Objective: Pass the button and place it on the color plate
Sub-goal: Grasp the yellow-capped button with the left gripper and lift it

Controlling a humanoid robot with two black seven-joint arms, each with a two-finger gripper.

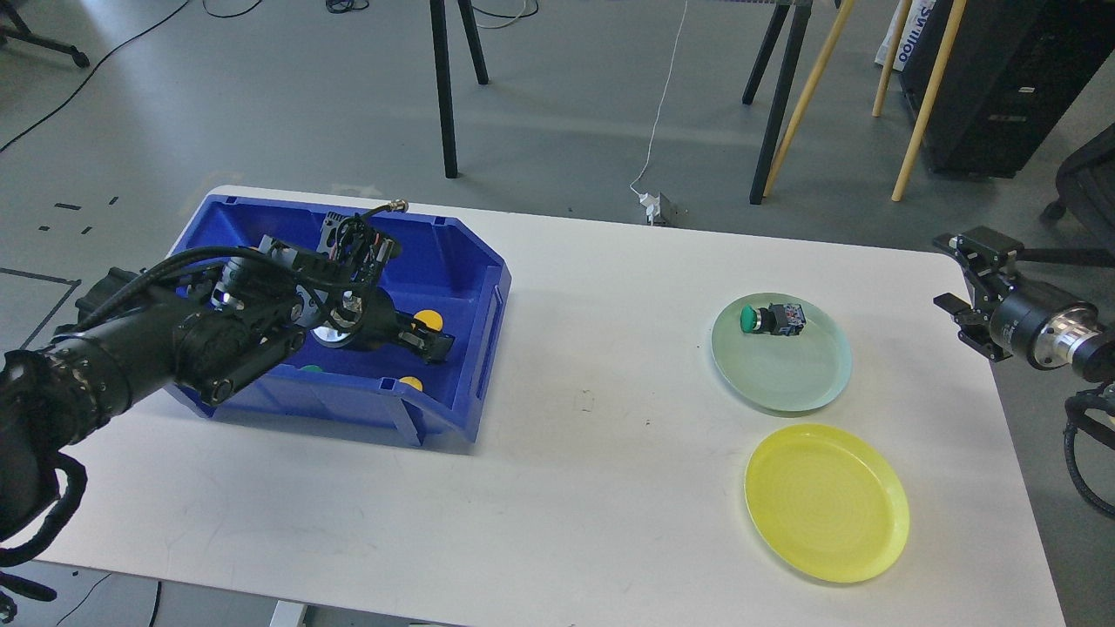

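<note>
A blue bin (470, 287) stands at the table's left. My left gripper (429, 345) reaches down inside it, right by a yellow button (427, 320); its dark fingers merge with the button's black body, so I cannot tell whether it grips. A second yellow button (410, 383) and a green one (309, 368) lie near the bin's front wall. A green button (772, 318) lies on the pale green plate (801, 383). The yellow plate (826, 502) is bare. My right gripper (965, 277) hovers open and empty past the table's right edge.
The white table (592, 453) spans the view. Black stand legs (444, 87), wooden poles (810, 96) and a white cable (659, 113) are on the floor behind it. A black cabinet (1002, 78) stands at the back right.
</note>
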